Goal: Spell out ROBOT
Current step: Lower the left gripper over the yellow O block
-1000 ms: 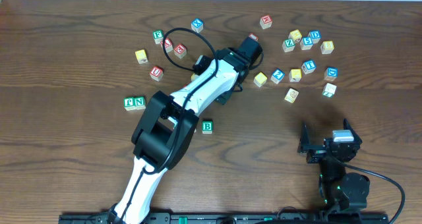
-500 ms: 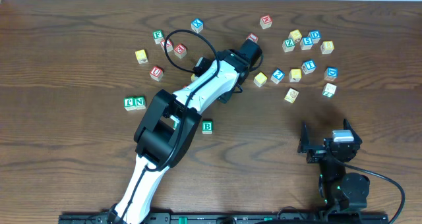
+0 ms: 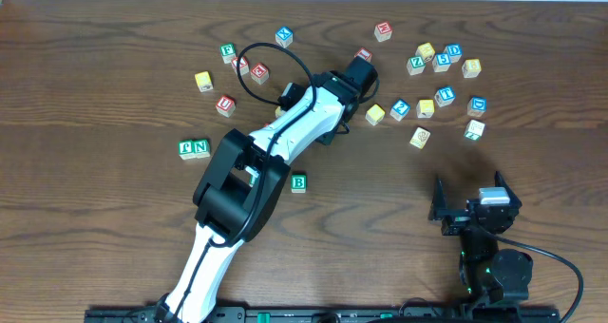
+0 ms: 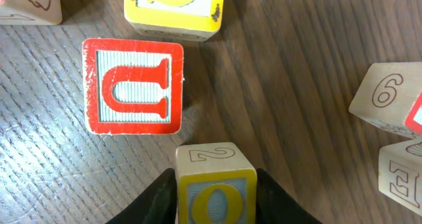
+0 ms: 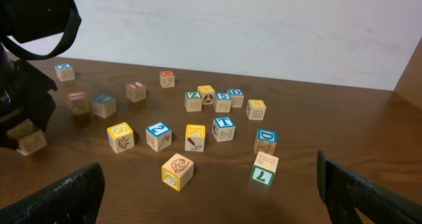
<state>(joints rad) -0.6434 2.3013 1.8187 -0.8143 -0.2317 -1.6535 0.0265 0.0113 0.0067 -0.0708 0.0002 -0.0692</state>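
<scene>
In the left wrist view my left gripper [image 4: 215, 199] is shut on a yellow-framed O block [image 4: 215, 194], one black finger [image 4: 157, 201] pressed against each side; the block rests on the table. A red U block [image 4: 134, 85] lies just beyond it to the left. From overhead, the left arm [image 3: 294, 123] reaches across the table's middle and hides that gripper and the O block. A green B block [image 3: 298, 182] sits alone beside the arm. A blue T block [image 5: 224, 128] stands in the right cluster. My right gripper [image 3: 472, 209] stands open and empty at the front right.
Loose letter blocks lie scattered at the back right [image 3: 442, 62] and back left [image 3: 242, 66]. Two green blocks, one an N [image 3: 200, 149], sit at the left. A yellow-edged block [image 5: 177, 171] and a green L block [image 5: 264, 169] lie nearest the right gripper.
The left gripper's fingers have come together onto the O block, and the left arm has shifted slightly. The right arm has not moved.
</scene>
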